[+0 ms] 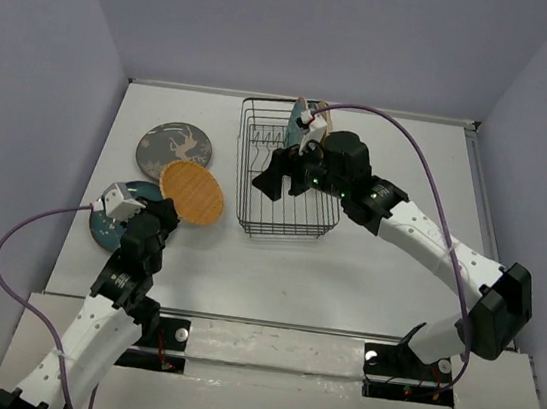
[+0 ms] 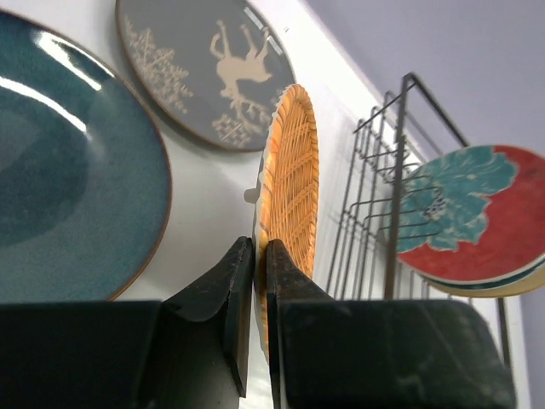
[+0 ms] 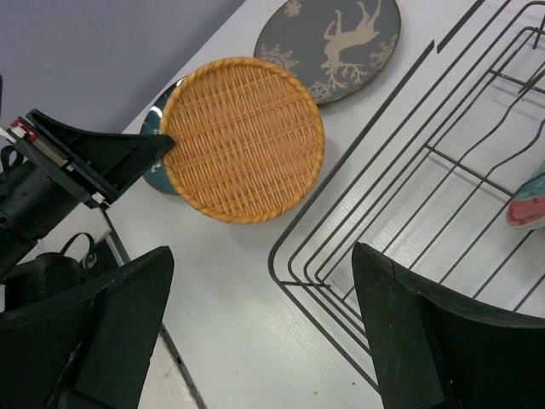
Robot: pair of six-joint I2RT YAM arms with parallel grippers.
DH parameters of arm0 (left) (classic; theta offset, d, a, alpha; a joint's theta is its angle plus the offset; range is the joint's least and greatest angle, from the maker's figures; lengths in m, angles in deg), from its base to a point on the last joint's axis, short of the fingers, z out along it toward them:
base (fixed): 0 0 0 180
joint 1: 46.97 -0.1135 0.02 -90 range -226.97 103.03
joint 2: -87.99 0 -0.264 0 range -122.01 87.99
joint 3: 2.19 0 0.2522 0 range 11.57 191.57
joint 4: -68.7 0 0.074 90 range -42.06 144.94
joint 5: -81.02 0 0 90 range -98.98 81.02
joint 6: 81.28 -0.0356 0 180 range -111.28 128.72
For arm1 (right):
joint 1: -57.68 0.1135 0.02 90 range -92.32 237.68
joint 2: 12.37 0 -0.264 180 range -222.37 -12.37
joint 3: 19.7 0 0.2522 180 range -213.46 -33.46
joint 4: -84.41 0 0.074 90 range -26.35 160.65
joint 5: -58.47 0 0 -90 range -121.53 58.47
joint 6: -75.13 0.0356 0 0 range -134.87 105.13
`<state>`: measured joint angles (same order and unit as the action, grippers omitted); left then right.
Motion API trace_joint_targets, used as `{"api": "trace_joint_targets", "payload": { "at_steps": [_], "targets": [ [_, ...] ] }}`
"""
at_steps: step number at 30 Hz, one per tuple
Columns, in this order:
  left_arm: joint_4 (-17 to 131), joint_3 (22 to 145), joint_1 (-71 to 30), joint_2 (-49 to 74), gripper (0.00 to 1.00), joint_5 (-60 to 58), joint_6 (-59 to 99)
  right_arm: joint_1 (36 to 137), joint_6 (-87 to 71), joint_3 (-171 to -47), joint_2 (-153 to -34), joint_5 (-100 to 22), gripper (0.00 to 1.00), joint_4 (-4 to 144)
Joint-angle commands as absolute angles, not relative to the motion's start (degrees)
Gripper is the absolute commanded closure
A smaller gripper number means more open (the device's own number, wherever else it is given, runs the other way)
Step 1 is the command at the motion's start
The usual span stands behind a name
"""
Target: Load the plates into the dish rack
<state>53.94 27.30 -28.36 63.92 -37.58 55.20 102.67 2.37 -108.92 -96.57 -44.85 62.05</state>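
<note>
My left gripper (image 1: 167,213) is shut on the rim of the orange woven plate (image 1: 192,194), which it holds on edge above the table (image 2: 289,170). Below it lies the dark teal plate (image 2: 68,170). Farther back, the grey plate with a cream deer (image 1: 173,146) lies flat. The black wire dish rack (image 1: 242,170) holds the red-and-teal floral plate (image 2: 473,213) upright at its far end, with a tan plate's rim (image 2: 498,292) behind it. Over the rack's near left corner (image 3: 270,260) hangs my right gripper (image 3: 261,256), open and empty.
Grey walls close in the white table on three sides. A purple cable loops from each wrist. The rack's upright dividers (image 2: 366,221) stand between the orange plate and the floral one.
</note>
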Motion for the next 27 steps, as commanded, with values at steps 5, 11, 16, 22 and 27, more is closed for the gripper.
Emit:
{"api": "trace_joint_targets", "payload": {
  "at_steps": [5,11,16,22,27],
  "targets": [
    [51.6,36.69,-28.61,68.48,0.95,-40.19,51.97,102.77,4.29,-112.56,-99.11,-51.48,0.09,67.48],
    [49.23,45.91,-28.61,71.55,0.95,-43.07,46.19,102.77,4.99,-114.05,-101.31,-54.55,0.09,67.57],
    [48.17,52.43,-28.69,73.31,0.95,-40.36,43.09,102.77,6.4,-113.62,-102.1,-55.52,0.08,69.94],
    [47.91,53.49,-28.61,74.02,0.95,-28.6,46.78,102.77,9.82,-112.65,-104.39,-61.84,0.07,77.14],
    [47.38,54.2,-28.61,73.93,0.95,-20.52,49.93,102.77,13.69,-109.4,-104.3,-66.06,0.03,84.26]
  ]
}}
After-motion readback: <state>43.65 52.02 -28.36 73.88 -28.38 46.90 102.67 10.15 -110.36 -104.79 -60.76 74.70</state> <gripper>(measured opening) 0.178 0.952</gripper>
